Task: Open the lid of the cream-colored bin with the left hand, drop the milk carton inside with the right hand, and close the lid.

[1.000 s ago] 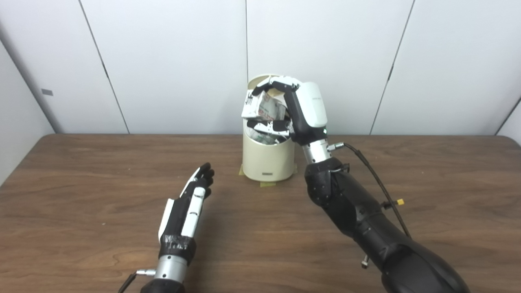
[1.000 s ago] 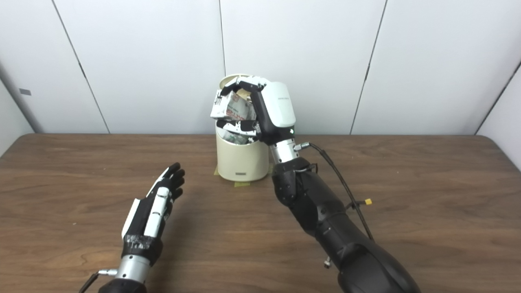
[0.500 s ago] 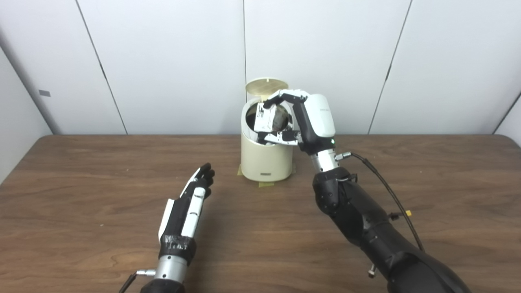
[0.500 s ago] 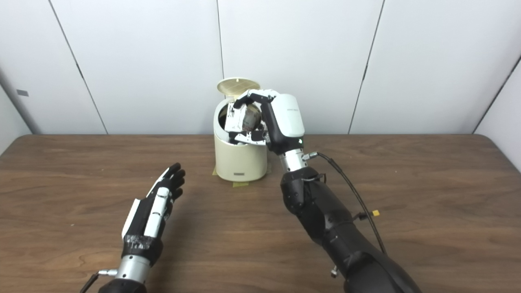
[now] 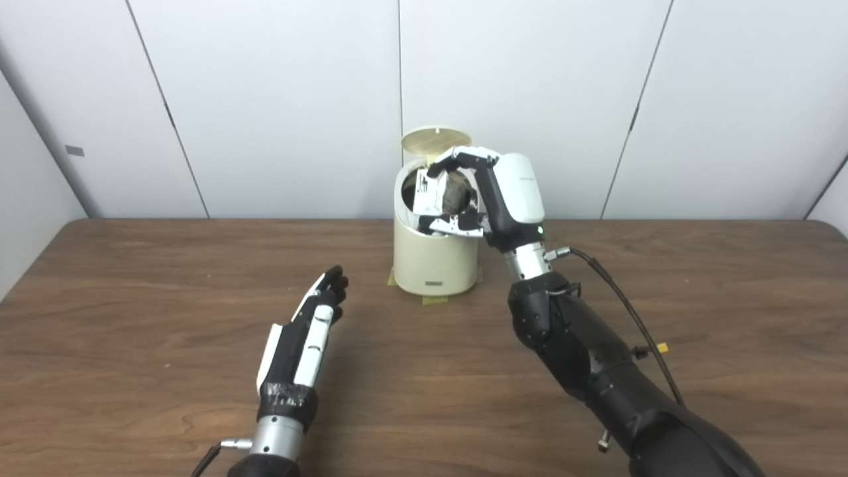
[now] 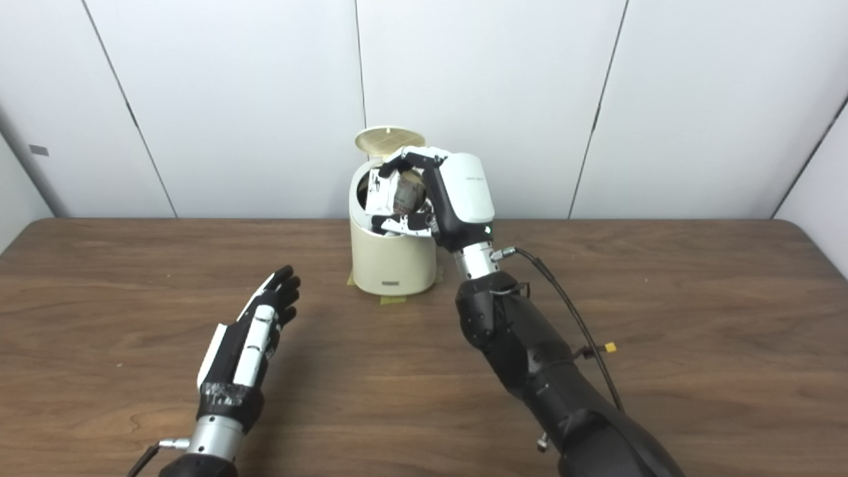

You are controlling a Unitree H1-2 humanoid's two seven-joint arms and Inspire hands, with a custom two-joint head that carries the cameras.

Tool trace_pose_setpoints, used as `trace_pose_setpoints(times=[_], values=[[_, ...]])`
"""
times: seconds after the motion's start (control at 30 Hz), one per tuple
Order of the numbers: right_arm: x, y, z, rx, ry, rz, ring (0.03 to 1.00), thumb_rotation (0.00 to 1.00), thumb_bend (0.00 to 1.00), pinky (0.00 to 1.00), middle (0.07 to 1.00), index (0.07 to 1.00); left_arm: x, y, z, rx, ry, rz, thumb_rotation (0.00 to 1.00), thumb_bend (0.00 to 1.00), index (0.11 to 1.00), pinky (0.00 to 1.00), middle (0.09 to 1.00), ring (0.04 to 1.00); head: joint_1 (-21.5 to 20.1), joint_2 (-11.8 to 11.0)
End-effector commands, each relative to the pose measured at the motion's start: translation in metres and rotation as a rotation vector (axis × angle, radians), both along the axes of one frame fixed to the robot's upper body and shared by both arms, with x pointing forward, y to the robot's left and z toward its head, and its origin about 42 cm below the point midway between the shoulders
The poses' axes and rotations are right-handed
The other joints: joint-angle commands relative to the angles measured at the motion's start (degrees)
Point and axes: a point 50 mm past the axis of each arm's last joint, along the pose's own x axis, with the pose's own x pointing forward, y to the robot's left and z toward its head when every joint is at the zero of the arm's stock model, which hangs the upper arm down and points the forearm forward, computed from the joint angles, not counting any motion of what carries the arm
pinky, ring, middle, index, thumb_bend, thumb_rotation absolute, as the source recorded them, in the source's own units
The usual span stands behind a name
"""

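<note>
Wood table, white wall panels

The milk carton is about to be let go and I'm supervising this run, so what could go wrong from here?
1. The milk carton, held by the right hand, sits tilted at the mouth of the cream-colored bin; it might catch on the rim rather than drop in.
2. The lid stands upright behind the opening; the hand pulling away could knock it.
3. The left hand hovers open above the table, far from the lid it may need to close.
</note>
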Motion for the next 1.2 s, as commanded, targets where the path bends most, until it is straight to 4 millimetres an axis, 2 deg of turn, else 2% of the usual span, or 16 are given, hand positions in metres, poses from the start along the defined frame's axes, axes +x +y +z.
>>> trace_pose_setpoints(times=[0.0, 0.07, 0.1, 0.13, 0.2, 0.3, 0.47, 0.6, 0.7, 0.73, 0.8, 0.9, 1.17], values=[[0.005, 0.008, 0.03, 0.033, -0.062, 0.029, 0.616, 0.06, 0.53, 0.62, 0.56, 0.484, 0.006, -0.002, 0.013, -0.002, -0.077, -0.009, 0.85, 0.44, 0.931, 0.96, 0.926, 0.946, 0.0, 0.1], [0.005, 0.008, 0.03, 0.026, -0.038, 0.029, 0.637, 0.12, 0.53, 0.65, 0.615, 0.49, 0.006, -0.002, 0.013, -0.004, -0.076, -0.008, 0.84, 0.44, 0.931, 0.96, 0.926, 0.945, 0.0, 0.1], [0.005, 0.008, 0.029, 0.017, -0.019, 0.025, 0.681, 0.16, 0.7, 0.69, 0.669, 0.574, 0.006, -0.002, 0.013, -0.007, -0.07, -0.007, 0.83, 0.42, 0.932, 0.96, 0.926, 0.946, -0.1, 0.0], [0.005, 0.008, 0.029, 0.01, -0.005, 0.022, 0.715, 0.19, 0.8, 0.73, 0.711, 0.628, 0.006, -0.002, 0.013, -0.009, -0.067, -0.006, 0.82, 0.42, 0.932, 0.96, 0.927, 0.946, -0.1, 0.0], [0.005, 0.007, 0.029, -0.003, 0.023, 0.015, 0.756, 0.23, 0.9, 0.76, 0.762, 0.688, 0.006, -0.002, 0.013, -0.011, -0.069, -0.008, 0.81, 0.4, 0.935, 0.97, 0.929, 0.949, -0.1, 0.0], [0.005, 0.007, 0.028, -0.016, 0.044, 0.009, 0.786, 0.27, 0.97, 0.77, 0.813, 0.736, 0.006, -0.002, 0.013, -0.009, -0.073, -0.006, 0.8, 0.37, 0.933, 0.97, 0.929, 0.95, -0.1, 0.0], [0.005, 0.005, 0.028, -0.031, 0.056, -0.003, 0.795, 0.3, 0.99, 0.75, 0.825, 0.755, 0.007, -0.001, 0.012, 0.006, -0.069, -0.004, 0.79, 0.36, 0.928, 0.96, 0.925, 0.945, -0.3, -0.2], [0.003, 0.003, 0.029, 0.002, 0.011, -0.006, 0.744, 0.26, 0.97, 0.68, 0.768, 0.702, 0.008, -0.001, 0.013, 0.0, -0.072, -0.009, 0.78, 0.35, 0.925, 0.96, 0.925, 0.944, -0.4, -0.1], [0.001, 0.0, 0.029, 0.057, -0.055, 0.004, 0.605, 0.12, 0.9, 0.54, 0.625, 0.615, 0.008, -0.001, 0.013, 0.003, -0.071, -0.01, 0.78, 0.35, 0.93, 0.96, 0.925, 0.945, -0.5, -0.2], [0.0, -0.001, 0.028, 0.085, -0.072, 0.009, 0.54, 0.06, 0.72, 0.48, 0.539, 0.57, 0.008, -0.001, 0.013, 0.003, -0.069, -0.008, 0.78, 0.36, 0.93, 0.96, 0.925, 0.945, -0.5, -0.2], [-0.001, -0.005, 0.027, 0.113, -0.093, 0.008, 0.43, 0.01, 0.56, 0.41, 0.479, 0.537, 0.009, 0.0, 0.013, 0.001, -0.07, -0.009, 0.79, 0.36, 0.929, 0.96, 0.924, 0.944, -0.6, -0.2], [-0.002, -0.009, 0.027, 0.13, -0.09, 0.0, 0.423, 0.0, 0.51, 0.33, 0.488, 0.508, 0.01, 0.002, 0.012, 0.001, -0.072, -0.011, 0.79, 0.36, 0.931, 0.97, 0.928, 0.948, -0.8, -0.3], [-0.012, -0.019, 0.024, 0.321, 0.015, -0.09, 0.413, 0.0, 0.5, 0.32, 0.508, 0.52, 0.012, 0.006, 0.01, 0.007, -0.068, -0.012, 0.81, 0.34, 0.935, 0.96, 0.931, 0.949, -0.8, -0.6]])
